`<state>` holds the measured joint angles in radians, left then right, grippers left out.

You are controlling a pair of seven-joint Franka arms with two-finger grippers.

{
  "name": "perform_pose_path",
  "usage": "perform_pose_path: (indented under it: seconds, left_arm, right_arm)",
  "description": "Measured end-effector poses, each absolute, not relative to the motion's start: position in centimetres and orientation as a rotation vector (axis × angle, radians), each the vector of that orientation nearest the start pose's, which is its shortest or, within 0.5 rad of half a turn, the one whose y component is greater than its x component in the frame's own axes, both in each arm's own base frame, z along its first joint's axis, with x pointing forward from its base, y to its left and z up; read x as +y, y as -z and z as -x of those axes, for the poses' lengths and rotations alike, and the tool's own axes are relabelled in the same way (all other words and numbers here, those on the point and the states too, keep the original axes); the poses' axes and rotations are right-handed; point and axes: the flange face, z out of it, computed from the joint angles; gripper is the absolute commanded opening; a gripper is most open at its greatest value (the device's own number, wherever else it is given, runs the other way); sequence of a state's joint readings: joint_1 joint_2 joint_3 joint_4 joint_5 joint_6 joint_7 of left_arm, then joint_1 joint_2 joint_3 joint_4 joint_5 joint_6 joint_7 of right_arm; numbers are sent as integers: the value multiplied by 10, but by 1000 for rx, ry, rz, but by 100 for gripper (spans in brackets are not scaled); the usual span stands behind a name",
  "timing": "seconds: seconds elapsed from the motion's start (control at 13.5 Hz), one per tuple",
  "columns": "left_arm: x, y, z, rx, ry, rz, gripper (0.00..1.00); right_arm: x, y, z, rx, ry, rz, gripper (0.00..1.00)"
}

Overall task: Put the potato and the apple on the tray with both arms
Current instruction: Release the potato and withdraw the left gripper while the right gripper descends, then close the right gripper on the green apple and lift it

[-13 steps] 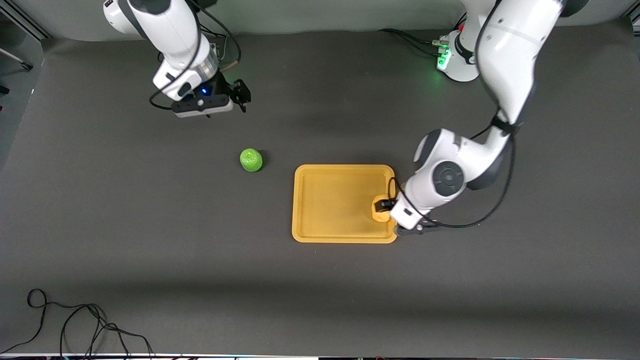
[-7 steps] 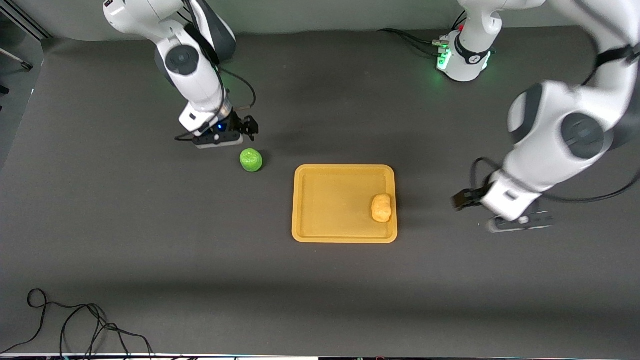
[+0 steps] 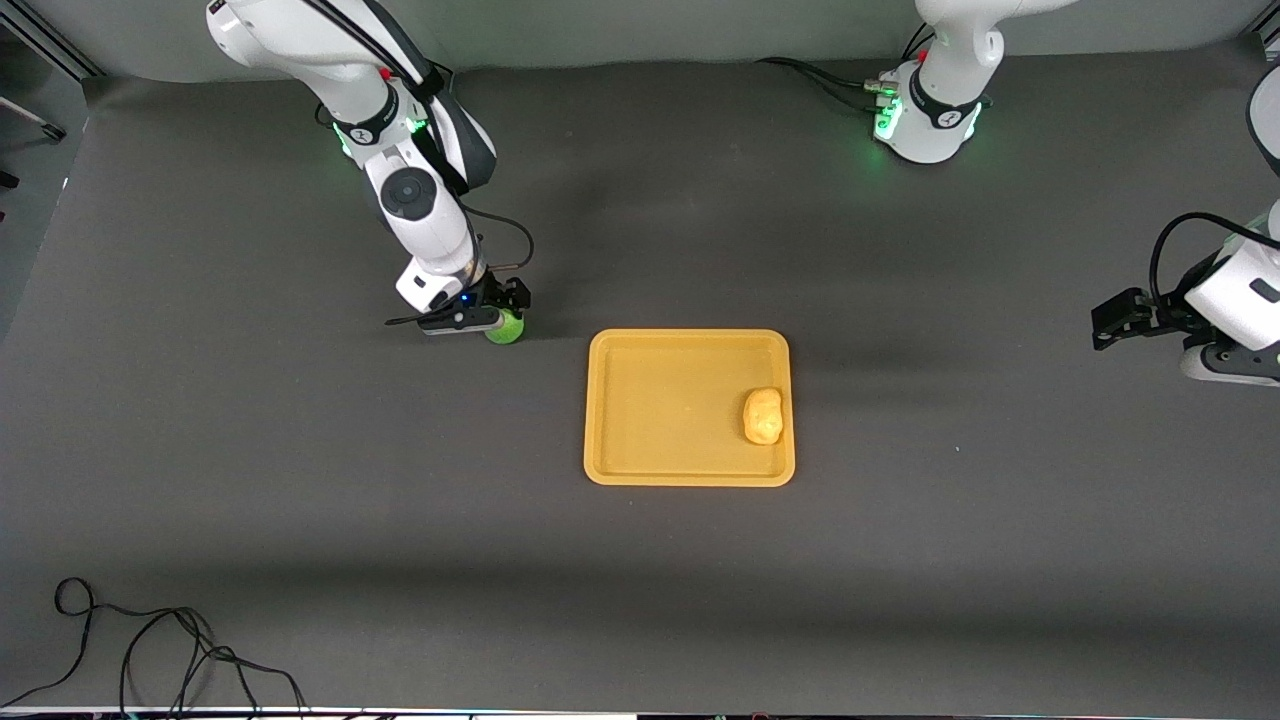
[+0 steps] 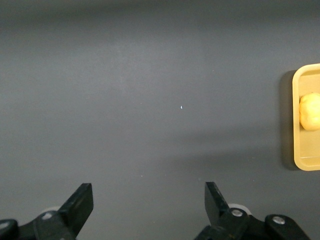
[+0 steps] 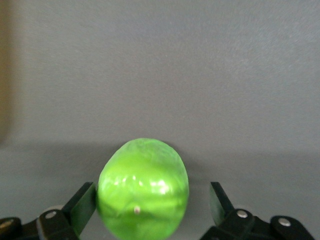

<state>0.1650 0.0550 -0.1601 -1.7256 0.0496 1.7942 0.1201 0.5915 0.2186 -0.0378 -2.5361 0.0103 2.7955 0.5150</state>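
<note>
The right gripper point(image 3: 503, 312) is low over the apple point(image 3: 505, 329), which sits on the dark table point(image 3: 300, 480) toward the right arm's end, well apart from the tray point(image 3: 660, 470). In the right wrist view the apple point(image 5: 143, 187) lies between the two black fingers point(image 5: 82, 205), touching or almost touching one of them, with a clear gap to the other; the jaws stand wide and have not closed on the fruit.

The left gripper point(image 3: 1118, 322) hangs over bare table at the left arm's end, well clear of the tray. Its fingers point(image 4: 80, 207) are spread wide in the left wrist view with nothing between them, only grey table surface; the tray's edge point(image 4: 296, 125) and the potato point(image 4: 310, 111) show far out ahead of the jaws.

The potato point(image 3: 763, 415) rests inside the tray, close against the rim on the side toward the left arm's end.
</note>
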Motion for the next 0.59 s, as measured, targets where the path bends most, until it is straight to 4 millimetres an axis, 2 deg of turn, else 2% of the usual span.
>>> perform_pose_path:
  seconds: [0.07,0.15,0.22,0.3,0.37,0.52,0.59]
  left_arm:
    - [6,-535,-581,210,4,3094,98]
    - [4,-531,-580,239,-9,3092,86]
    - [5,-527,-580,269,-20,3089,84]
    - [9,-524,-580,279,-28,3088,89]
    - [14,-522,-579,282,-34,3088,100]
    - [20,-522,-579,279,-35,3089,100]
    - [22,-522,-580,276,-30,3089,100]
  right_arm:
    - [242,-190,-394,-37,56,3126,98]
    - [242,-185,-393,-32,52,3128,70]
    - [242,-183,-393,-30,56,3127,55]
    - [242,-182,-393,-29,56,3127,54]
    - [243,-184,-395,-29,63,3124,53]
    - [247,-197,-403,-27,85,3114,52]
    - [249,-211,-410,-19,68,3121,52]
